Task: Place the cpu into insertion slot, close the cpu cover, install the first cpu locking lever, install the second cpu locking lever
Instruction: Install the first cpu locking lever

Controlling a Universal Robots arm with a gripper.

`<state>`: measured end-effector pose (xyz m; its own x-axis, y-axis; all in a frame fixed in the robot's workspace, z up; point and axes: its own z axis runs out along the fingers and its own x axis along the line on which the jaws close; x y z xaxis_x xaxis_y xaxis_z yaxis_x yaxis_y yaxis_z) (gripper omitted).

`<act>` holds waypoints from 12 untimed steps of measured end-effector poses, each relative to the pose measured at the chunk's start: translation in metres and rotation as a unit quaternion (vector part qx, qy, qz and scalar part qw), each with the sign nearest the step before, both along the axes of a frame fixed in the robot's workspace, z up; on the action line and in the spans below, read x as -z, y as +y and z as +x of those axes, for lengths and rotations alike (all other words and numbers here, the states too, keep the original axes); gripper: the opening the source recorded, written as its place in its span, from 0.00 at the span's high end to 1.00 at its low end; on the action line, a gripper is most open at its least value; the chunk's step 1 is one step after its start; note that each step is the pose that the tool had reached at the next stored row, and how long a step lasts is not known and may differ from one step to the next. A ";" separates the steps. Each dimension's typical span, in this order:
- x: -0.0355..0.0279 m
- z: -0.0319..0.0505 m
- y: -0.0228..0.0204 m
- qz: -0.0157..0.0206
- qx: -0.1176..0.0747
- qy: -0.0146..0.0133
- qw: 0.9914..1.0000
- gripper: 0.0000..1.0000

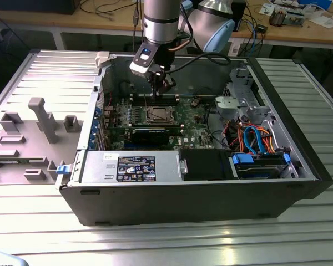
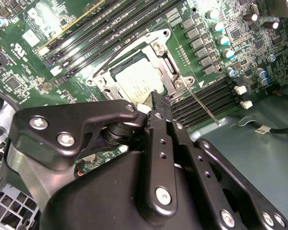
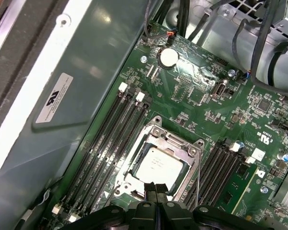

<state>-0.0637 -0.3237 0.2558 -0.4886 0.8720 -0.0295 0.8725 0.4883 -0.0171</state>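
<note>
Since the cpu (image 3: 156,164) lies in the insertion slot (image 3: 156,120) with the cpu cover (image 3: 180,143) down around it, we judge a locking lever (image 2: 204,108) is the step in hand; our hand (image 3: 156,190), pinched shut and empty, hovers at the cover's edge, and should press that thin rod down steadily.

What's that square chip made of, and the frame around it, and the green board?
The cpu looks like dull grey metal, matte. The cpu cover seems shinier bare metal, glinting along its edges. The green board is probably lacquered laminate, glossy.
</note>
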 end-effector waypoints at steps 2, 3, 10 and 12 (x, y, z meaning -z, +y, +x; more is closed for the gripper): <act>0.0000 0.0000 0.0000 0.000 -0.001 0.000 1.000 0.89; 0.0000 0.0000 0.0000 0.000 -0.001 0.000 1.000 0.89; 0.0000 0.0000 0.0000 0.001 -0.003 0.000 1.000 0.89; 0.0000 0.0000 0.0000 0.001 -0.003 0.000 1.000 0.89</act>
